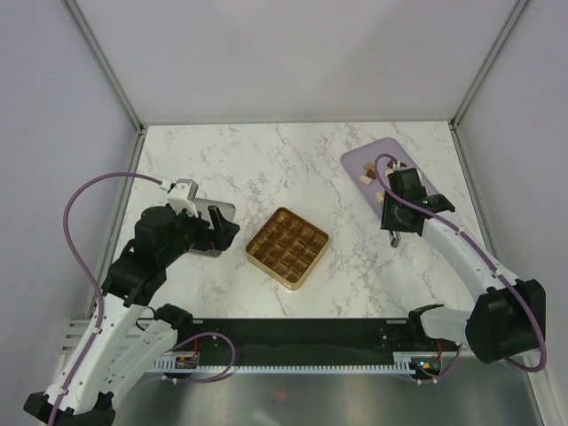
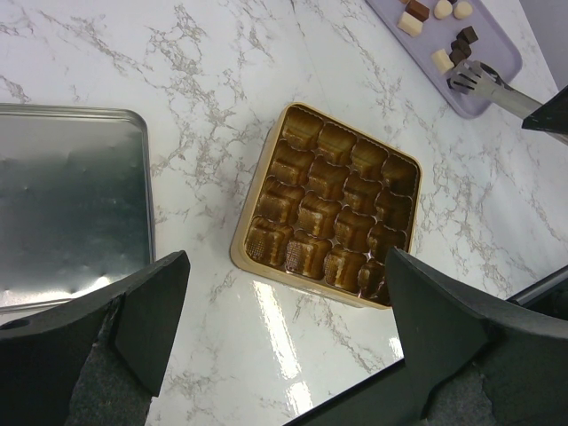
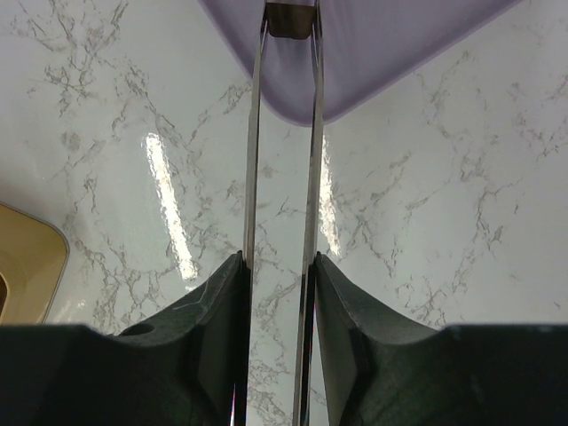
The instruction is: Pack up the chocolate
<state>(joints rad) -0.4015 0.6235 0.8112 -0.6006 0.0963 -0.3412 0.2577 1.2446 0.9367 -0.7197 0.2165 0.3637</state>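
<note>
Several small dark, tan and cream pieces of chocolate (image 2: 441, 34) lie on a lilac tray (image 1: 355, 160) at the back right. The square gold gridded tray (image 1: 287, 247) sits at the middle of the table, and its cells (image 2: 333, 209) show no chocolate. My right gripper (image 3: 280, 266) is shut on a pair of metal tongs (image 3: 312, 160). The tong tips reach over the lilac tray's near corner (image 3: 355, 53) and pinch a dark brown piece (image 3: 288, 19). My left gripper (image 2: 284, 337) stands open just to the left of the gold tray.
A silver tin (image 2: 71, 204) lies to the left of the gold tray, beside my left gripper (image 1: 226, 232). White frame walls close in the table at the left, right and back. The black base rail (image 1: 302, 351) runs along the near edge.
</note>
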